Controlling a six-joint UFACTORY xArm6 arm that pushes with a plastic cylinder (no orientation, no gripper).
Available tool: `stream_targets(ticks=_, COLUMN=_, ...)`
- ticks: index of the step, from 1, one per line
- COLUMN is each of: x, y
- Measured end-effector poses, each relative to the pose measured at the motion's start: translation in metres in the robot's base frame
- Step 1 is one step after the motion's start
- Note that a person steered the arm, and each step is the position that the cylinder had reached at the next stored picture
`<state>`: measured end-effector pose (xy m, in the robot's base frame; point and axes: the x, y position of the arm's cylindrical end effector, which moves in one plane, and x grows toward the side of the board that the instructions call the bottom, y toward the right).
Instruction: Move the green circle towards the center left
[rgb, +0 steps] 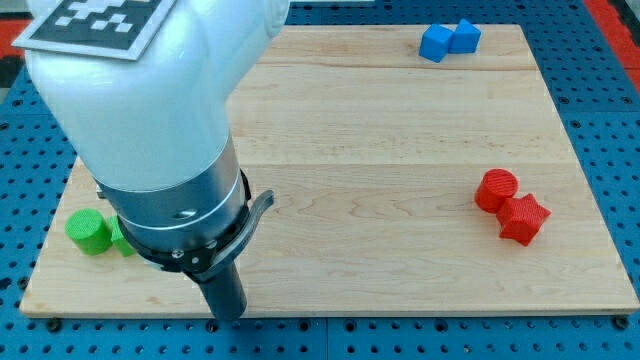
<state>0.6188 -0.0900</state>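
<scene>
Green circle lies left of my tip, apart.

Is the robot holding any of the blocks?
No, nothing is held. The arm ends in a plain rod; my tip rests near the board's bottom edge, right of the green circle, touching no block.

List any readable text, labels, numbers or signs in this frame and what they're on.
No words, brands or numbers can be read anywhere.
The only sign is a black-and-white fiducial marker on top of the arm's white housing; it is a square pattern, cut off by the frame, with no letters.
The wooden board and the blocks carry no print.
</scene>
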Motion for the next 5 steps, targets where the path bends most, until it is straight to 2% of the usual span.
stream_targets(ticks=2, x=-0.001, y=-0.083)
stream_targets(ticks=3, x=0.0, y=-0.105)
stream_targets(ticks=4, x=-0.013, y=-0.145)
stream_targets(ticks=5, x=-0.047, y=-0.155)
